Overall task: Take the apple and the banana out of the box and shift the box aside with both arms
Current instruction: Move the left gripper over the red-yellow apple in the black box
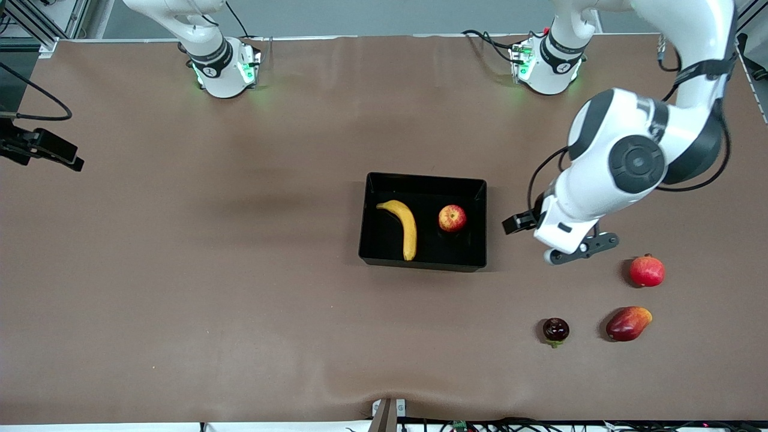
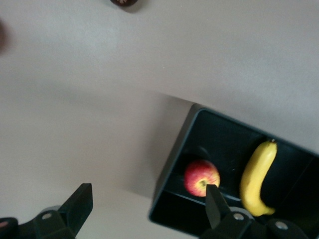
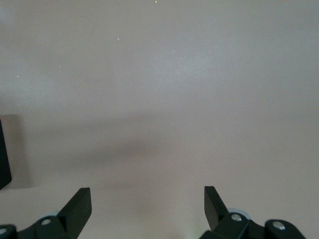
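A: Where did the fruit lie?

B: Both lay in the box (image 1: 423, 180), which sat mid-desk (image 1: 180, 270). The banana (image 1: 405, 226) lay toward the right arm's end of the box, the apple (image 1: 452, 218) toward the left arm's end, the two apart and not touching.

A: And the left pincer (image 2: 144, 201)?

B: It hung released, fingers spread wide and holding nothing, over bare desk just beside the box's wall at the left arm's end. I'd judge it stood there because the apple was the closer fruit to that arm — a short reach over the low wall.

A: The right pincer (image 3: 147, 199)?

B: Also released and empty. Its wrist view showed only bare desk and a dark sliver at the edge that may have been the box; from the front the arm's base and the pincer at the frame's edge showed, so it was waiting.

A: Why would the box stay put for now?

B: It still carried both fruits, so by my reading the emptying came first, and nothing was lifted yet.

A: Anything to mistake for the apple?

B: A pomegranate (image 1: 647, 271), a mango (image 1: 627, 323) and a dark small fruit (image 1: 555, 330) lay outside the box, nearer the front camera at the left arm's end — well apart from the box.
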`<move>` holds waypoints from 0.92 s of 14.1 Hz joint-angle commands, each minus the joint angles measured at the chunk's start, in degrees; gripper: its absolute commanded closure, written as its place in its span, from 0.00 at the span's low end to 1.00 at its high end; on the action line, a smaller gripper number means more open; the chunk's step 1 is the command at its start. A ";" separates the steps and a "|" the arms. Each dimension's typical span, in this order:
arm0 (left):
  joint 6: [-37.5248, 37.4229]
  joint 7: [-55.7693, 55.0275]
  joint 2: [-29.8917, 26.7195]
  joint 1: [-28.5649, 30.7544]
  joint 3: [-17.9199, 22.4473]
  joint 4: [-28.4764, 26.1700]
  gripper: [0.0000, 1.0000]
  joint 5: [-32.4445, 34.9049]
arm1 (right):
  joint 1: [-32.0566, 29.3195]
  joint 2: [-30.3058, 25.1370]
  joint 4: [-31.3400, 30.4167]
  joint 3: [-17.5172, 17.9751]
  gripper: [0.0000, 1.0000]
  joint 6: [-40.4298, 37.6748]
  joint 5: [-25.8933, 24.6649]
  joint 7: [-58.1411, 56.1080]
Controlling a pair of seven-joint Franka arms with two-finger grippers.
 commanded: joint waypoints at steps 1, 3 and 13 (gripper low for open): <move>1.61 -7.32 3.13 -2.98 0.30 3.36 0.00 0.31 | -0.54 0.21 0.09 0.45 0.00 -0.45 0.05 -0.55; 3.81 -12.69 4.18 -3.87 0.30 3.54 0.00 0.84 | -0.63 0.21 0.18 0.36 0.00 -1.06 0.05 -0.55; 5.05 -31.94 10.77 -7.37 0.65 7.23 0.00 2.15 | -0.36 1.27 0.18 0.36 0.00 -0.54 -0.03 -0.11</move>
